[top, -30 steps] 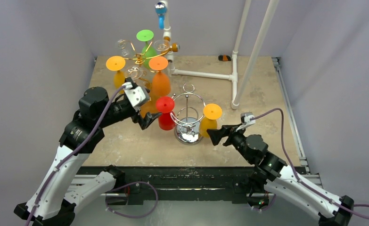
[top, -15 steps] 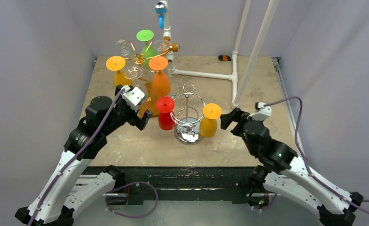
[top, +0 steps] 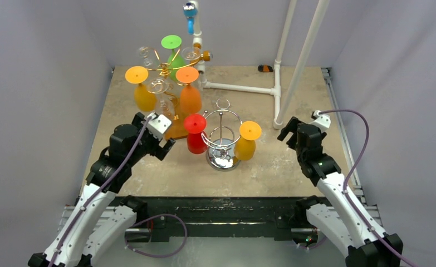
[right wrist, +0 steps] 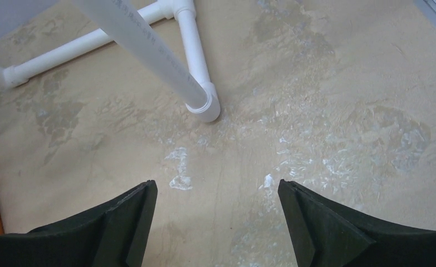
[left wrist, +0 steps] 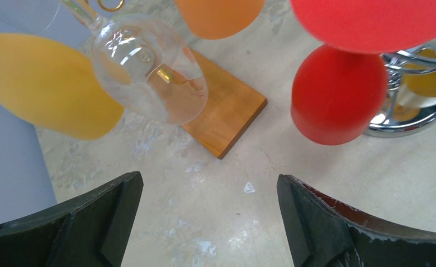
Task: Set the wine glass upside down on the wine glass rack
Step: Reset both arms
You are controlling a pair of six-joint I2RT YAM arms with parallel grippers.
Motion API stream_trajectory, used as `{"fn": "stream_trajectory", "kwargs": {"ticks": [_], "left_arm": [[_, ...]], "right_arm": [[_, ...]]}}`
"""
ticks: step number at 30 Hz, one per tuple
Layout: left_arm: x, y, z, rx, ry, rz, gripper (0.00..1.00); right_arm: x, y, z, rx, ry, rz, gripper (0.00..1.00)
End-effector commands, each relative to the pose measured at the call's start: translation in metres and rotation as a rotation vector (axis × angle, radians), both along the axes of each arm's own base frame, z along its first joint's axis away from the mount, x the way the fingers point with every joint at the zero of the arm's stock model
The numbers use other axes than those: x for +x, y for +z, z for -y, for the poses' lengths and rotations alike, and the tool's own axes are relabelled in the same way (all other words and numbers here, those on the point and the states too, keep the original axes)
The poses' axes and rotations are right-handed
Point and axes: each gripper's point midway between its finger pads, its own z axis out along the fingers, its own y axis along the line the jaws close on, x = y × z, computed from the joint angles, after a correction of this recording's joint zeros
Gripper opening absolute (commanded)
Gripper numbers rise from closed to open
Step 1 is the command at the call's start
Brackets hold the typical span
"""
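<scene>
The chrome wine glass rack (top: pixel 222 129) stands mid-table. A red wine glass (top: pixel 195 134) hangs upside down on its left side and a yellow wine glass (top: pixel 247 142) hangs upside down on its right side. My left gripper (top: pixel 167 146) is open just left of the red glass, touching nothing. In the left wrist view the gripper (left wrist: pixel 210 189) is over bare table, with the red glass (left wrist: pixel 338 94) ahead to the right. My right gripper (top: pixel 285 130) is open, well right of the yellow glass. The right wrist view shows only tabletop between that gripper's (right wrist: pixel 217 192) fingers.
A gold rack on a wooden base (left wrist: pixel 226 111) at the back left carries several upside-down glasses, among them yellow (top: pixel 141 89), orange (top: pixel 189 93), green (top: pixel 172 49) and clear (left wrist: pixel 151 75). A white PVC pipe frame (top: pixel 277 83) stands at the back right, its foot (right wrist: pixel 204 105) ahead of the right gripper.
My right arm has pulled back from the yellow glass and swung right and away, leaving the glass on the rack. My left arm has drawn back slightly toward the near left.
</scene>
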Motion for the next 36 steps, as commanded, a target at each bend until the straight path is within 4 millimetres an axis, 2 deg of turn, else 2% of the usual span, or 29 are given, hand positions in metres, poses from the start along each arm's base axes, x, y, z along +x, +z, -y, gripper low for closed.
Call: {"fn": "stream_trajectory", "kwargs": {"ticks": [1, 7, 13, 16, 20, 26, 29, 32, 36], "left_arm": [[0.014, -0.003, -0.016, 0.046, 0.008, 0.052, 1.00], [0.022, -0.024, -0.053, 0.042, 0.041, -0.002, 0.95], [0.029, -0.050, -0.101, -0.032, 0.126, -0.066, 0.92], [0.033, -0.064, -0.114, -0.071, 0.168, -0.085, 0.91], [0.044, -0.078, -0.126, -0.142, 0.266, -0.050, 0.91], [0.063, -0.109, -0.141, -0.291, 0.428, -0.074, 0.90], [0.073, -0.112, -0.144, -0.348, 0.457, -0.038, 0.90], [0.082, -0.114, -0.147, -0.404, 0.489, 0.016, 0.90], [0.091, -0.129, -0.145, -0.486, 0.505, 0.011, 0.90]], "right_arm": [[0.021, 0.003, -0.002, 0.010, 0.044, 0.035, 0.88], [0.033, -0.009, 0.021, 0.010, -0.042, 0.035, 0.77], [0.040, -0.012, 0.042, -0.013, -0.124, 0.054, 0.72], [0.042, -0.019, 0.054, -0.024, -0.190, 0.069, 0.68], [0.047, -0.015, 0.067, -0.027, -0.258, 0.166, 0.66], [0.059, -0.014, 0.076, -0.076, -0.289, 0.192, 0.72], [0.064, -0.012, 0.081, -0.106, -0.299, 0.196, 0.75], [0.066, -0.006, 0.082, -0.127, -0.286, 0.246, 0.83], [0.068, -0.008, 0.080, -0.142, -0.258, 0.293, 0.95]]}}
